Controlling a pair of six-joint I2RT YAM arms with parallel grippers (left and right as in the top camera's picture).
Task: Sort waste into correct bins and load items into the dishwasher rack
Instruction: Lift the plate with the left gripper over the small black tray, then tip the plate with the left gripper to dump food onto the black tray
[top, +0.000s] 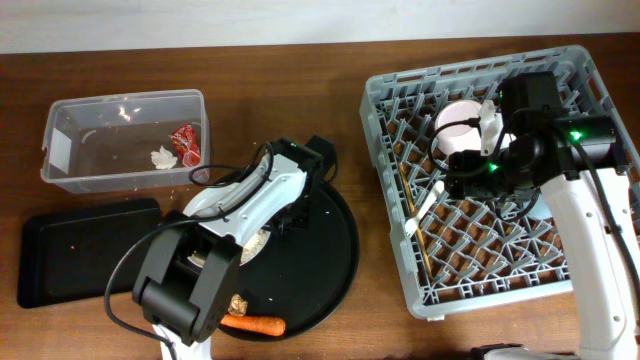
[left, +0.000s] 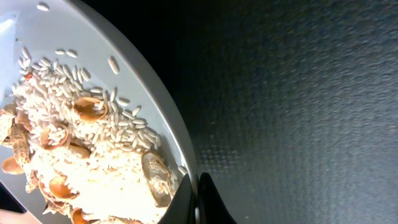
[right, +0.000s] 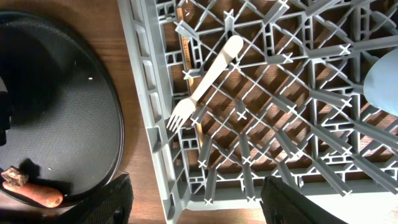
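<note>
My left gripper (left: 198, 180) is shut on the rim of the pale green bowl (left: 163, 115), one finger inside and one outside. The bowl holds rice-like food scraps (left: 106, 168) and brown shell bits, over the round black tray (top: 325, 265). An orange carrot (top: 255, 324) and a small brown lump (top: 238, 302) lie on that tray's near edge. My right gripper (right: 196, 199) hangs open and empty above the dishwasher rack (top: 400, 215). In the rack lie a white fork (right: 205, 81), wooden chopsticks (right: 186, 53), a small pink bowl (top: 460, 128) and a blue cup (right: 382, 81).
At the back left a clear tub (top: 70, 150) holds a red wrapper (top: 187, 143) and a crumpled tissue (top: 163, 156). A shallow black rectangular tray (top: 80, 250) lies in front of it. Bare wooden table shows between the round tray and the rack.
</note>
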